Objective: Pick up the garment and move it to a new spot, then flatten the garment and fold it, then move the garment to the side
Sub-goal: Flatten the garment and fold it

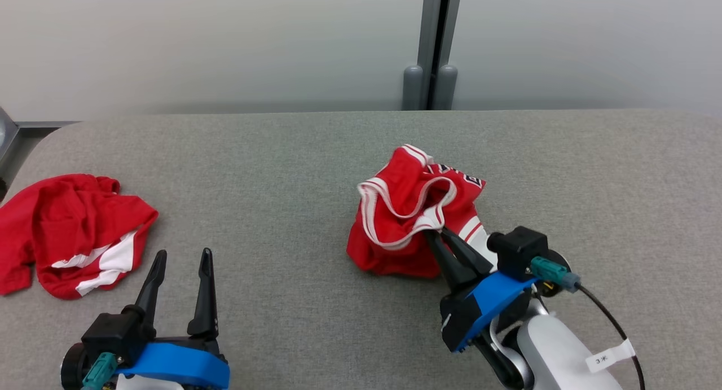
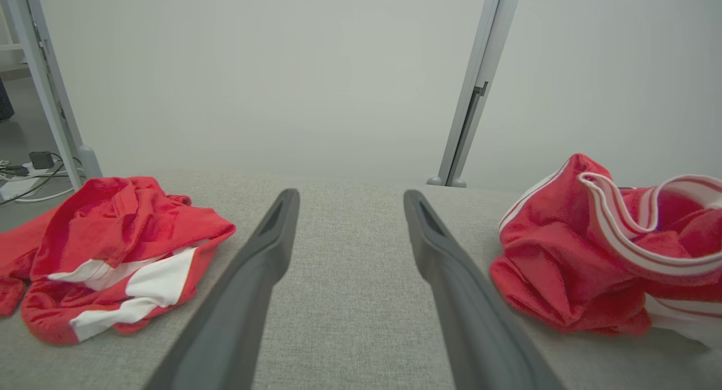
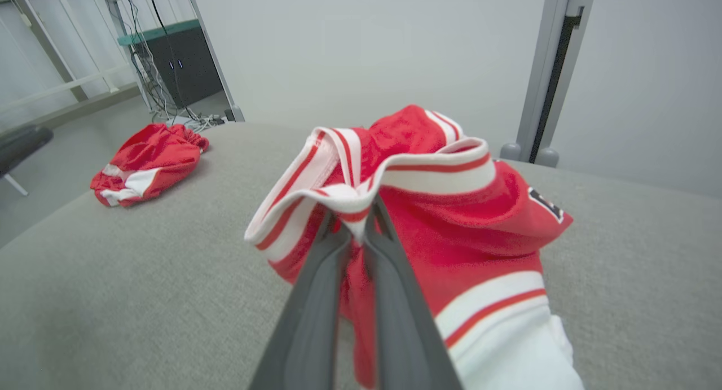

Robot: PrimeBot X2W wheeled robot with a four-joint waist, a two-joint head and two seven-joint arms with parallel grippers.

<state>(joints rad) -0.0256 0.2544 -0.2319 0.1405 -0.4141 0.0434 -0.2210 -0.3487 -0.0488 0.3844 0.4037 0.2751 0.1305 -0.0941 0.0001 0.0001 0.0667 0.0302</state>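
Observation:
A crumpled red garment (image 1: 409, 215) with white-and-red striped trim lies in a heap near the middle of the grey table (image 1: 282, 170). My right gripper (image 1: 440, 230) is shut on its white trim at the heap's near right side; in the right wrist view the fingers (image 3: 389, 277) pinch the striped band of the garment (image 3: 451, 209). My left gripper (image 1: 181, 259) stands open at the lower left, nothing between its fingers. In the left wrist view the garment (image 2: 598, 249) sits to the right of the open left gripper (image 2: 350, 201).
A second crumpled red-and-white garment (image 1: 67, 232) lies at the table's left edge, also seen as the red heap (image 2: 113, 249) and far heap (image 3: 146, 161). A pale wall with a grey post (image 1: 431, 45) stands behind the table. Bare grey surface lies between the two heaps.

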